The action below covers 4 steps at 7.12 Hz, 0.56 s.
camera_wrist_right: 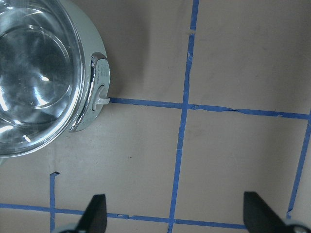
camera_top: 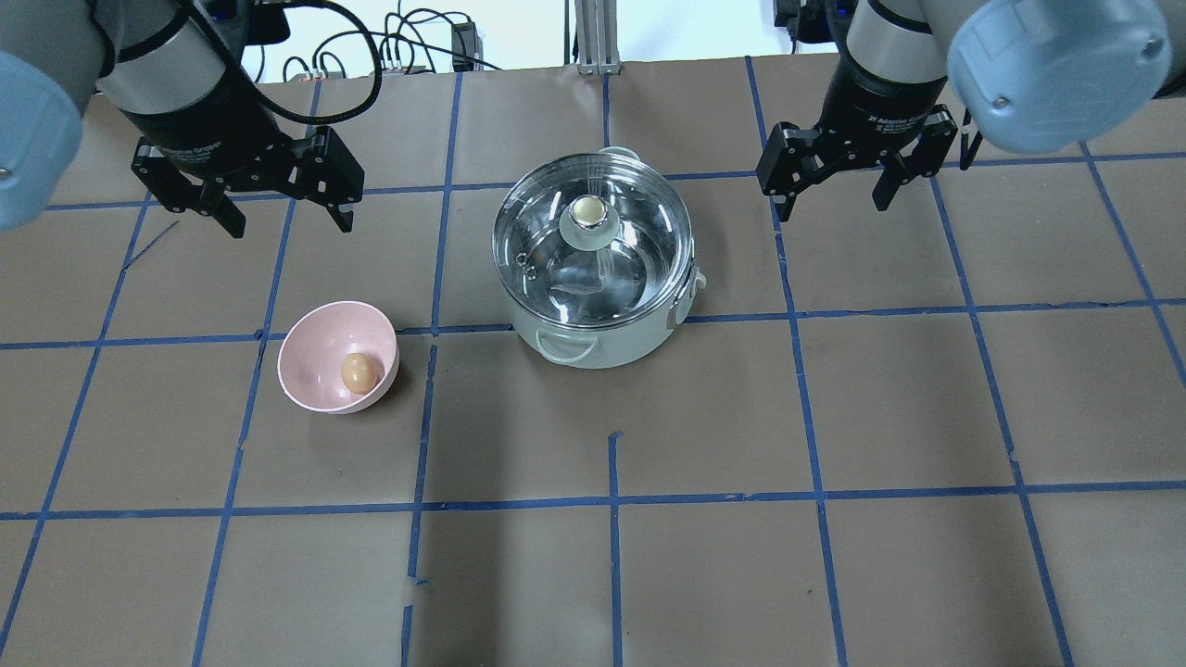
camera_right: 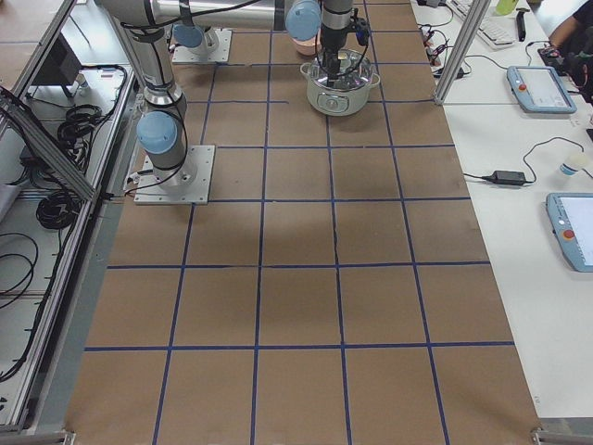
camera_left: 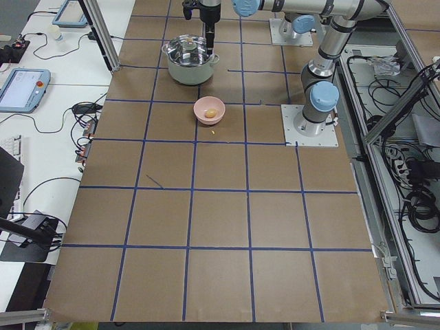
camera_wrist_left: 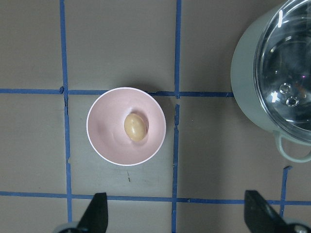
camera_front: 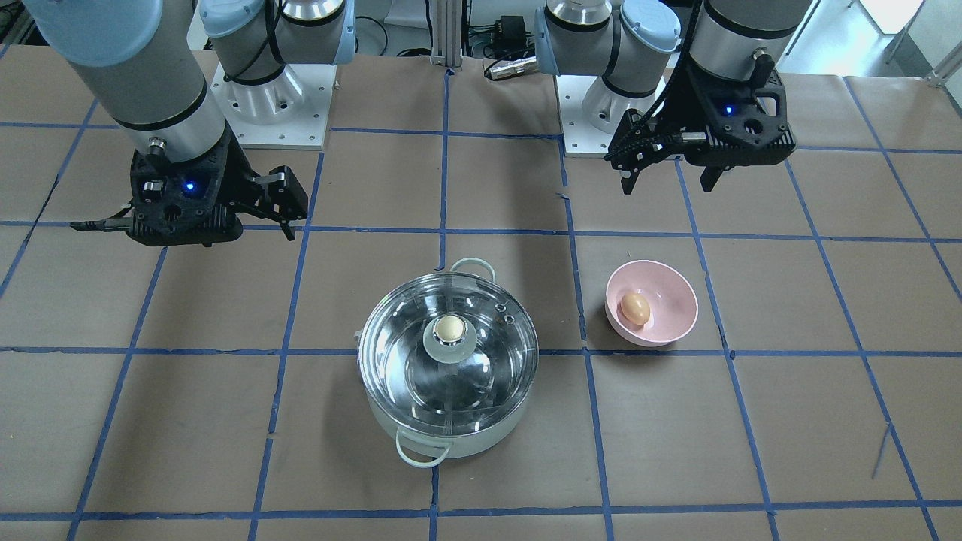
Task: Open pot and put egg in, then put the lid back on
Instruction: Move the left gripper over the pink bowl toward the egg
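Tape (camera_top: 704, 497) in blue squares crosses the brown-papered table (camera_top: 927, 398); left fingers (camera_wrist_left: 96, 216) and right fingers (camera_wrist_right: 96, 213) gape empty.

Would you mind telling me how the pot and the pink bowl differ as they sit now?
The pot is wider than the pink bowl. The pot is pale mint with loop handles; the bowl is pink and handleless. The pot is closed by its glass lid, while the bowl is open. The bowl holds the egg; the pot looks empty through the glass. Both are round and stand upright.
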### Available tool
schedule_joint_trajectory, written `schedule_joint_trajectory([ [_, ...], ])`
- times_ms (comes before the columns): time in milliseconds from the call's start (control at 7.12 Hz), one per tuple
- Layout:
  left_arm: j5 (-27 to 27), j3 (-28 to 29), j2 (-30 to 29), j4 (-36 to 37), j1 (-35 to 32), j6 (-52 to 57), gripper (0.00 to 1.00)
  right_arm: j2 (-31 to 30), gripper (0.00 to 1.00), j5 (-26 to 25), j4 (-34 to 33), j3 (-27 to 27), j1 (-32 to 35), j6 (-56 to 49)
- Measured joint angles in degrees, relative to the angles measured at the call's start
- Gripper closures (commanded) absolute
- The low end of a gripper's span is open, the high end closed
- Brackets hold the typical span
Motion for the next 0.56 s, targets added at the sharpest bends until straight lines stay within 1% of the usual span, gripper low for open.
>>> schedule_joint_trajectory([
  [281, 0.01, -0.05, 0.02, -0.01, -0.02, -0.02, 0.00, 0.11, 0.00, -0.16, -0.25, 0.15, -0.04, -0.07],
  [562, 0.19, -1.20, 0.44, -2.02, 0.27, 0.29, 0.00, 0.20, 0.00, -0.22, -0.38, 0.48, -0.08, -0.21],
])
